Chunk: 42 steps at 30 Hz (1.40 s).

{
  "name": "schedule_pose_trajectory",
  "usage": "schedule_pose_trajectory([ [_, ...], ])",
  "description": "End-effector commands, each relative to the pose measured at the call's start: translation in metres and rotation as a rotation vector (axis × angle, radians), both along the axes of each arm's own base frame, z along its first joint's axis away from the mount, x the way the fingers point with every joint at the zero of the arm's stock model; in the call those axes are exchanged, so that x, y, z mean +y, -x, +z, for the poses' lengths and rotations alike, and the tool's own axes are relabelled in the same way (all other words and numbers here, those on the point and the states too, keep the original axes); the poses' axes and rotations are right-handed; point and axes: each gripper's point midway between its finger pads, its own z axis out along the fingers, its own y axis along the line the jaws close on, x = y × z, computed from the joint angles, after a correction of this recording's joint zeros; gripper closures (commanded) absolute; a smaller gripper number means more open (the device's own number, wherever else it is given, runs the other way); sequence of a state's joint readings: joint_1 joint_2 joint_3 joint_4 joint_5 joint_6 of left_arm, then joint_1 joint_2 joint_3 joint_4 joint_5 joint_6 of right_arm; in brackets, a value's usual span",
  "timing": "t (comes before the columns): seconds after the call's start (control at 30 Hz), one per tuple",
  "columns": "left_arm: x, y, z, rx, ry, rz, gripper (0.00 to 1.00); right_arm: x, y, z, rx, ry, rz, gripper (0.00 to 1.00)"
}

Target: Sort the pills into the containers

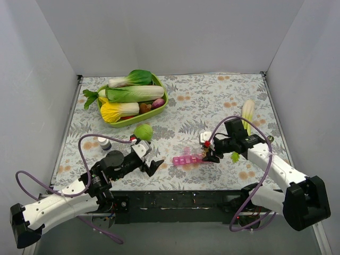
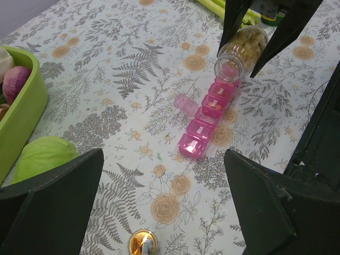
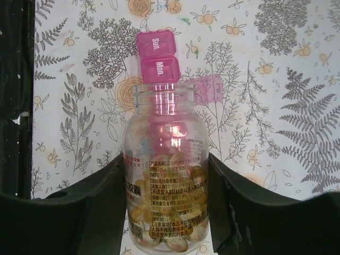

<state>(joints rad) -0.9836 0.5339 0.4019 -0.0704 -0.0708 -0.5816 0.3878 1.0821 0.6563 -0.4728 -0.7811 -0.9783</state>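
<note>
The pink pill-box strip (image 1: 187,160) lies on the floral cloth between the arms, one lid flipped open (image 2: 186,103). My right gripper (image 1: 211,154) is shut on a clear bottle (image 3: 167,175) of amber pills (image 3: 170,212). The bottle is tilted, with its open mouth over the near end of the strip (image 3: 158,58). The left wrist view shows the bottle (image 2: 240,50) held over the strip's far cells (image 2: 210,119). My left gripper (image 1: 151,166) is open and empty, high over the cloth just left of the strip, fingers (image 2: 53,196) wide apart.
A green oval bowl (image 1: 159,109) of vegetables stands at the back left, with a small green cabbage (image 1: 143,132) in front of it. A small white bottle (image 1: 104,142) stands at the left. A pale vegetable (image 1: 248,114) lies at the right. A gold cap (image 2: 142,243) lies under my left gripper.
</note>
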Motion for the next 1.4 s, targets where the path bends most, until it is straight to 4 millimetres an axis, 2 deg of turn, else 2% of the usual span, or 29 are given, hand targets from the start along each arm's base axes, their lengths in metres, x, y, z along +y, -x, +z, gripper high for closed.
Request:
schedule_pose_trajectory([
  [0.0, 0.004, 0.001, 0.0, -0.034, -0.018, -0.01, 0.02, 0.001, -0.008, -0.015, -0.049, 0.101, 0.012, 0.94],
  [0.37, 0.003, 0.002, -0.005, -0.033, -0.064, -0.027, 0.02, 0.002, -0.012, -0.031, -0.042, 0.266, 0.003, 0.95],
  [1.37, 0.007, 0.004, 0.002, -0.056, -0.049, -0.029, 0.02, 0.002, -0.013, -0.037, -0.055, 0.482, 0.011, 0.96],
])
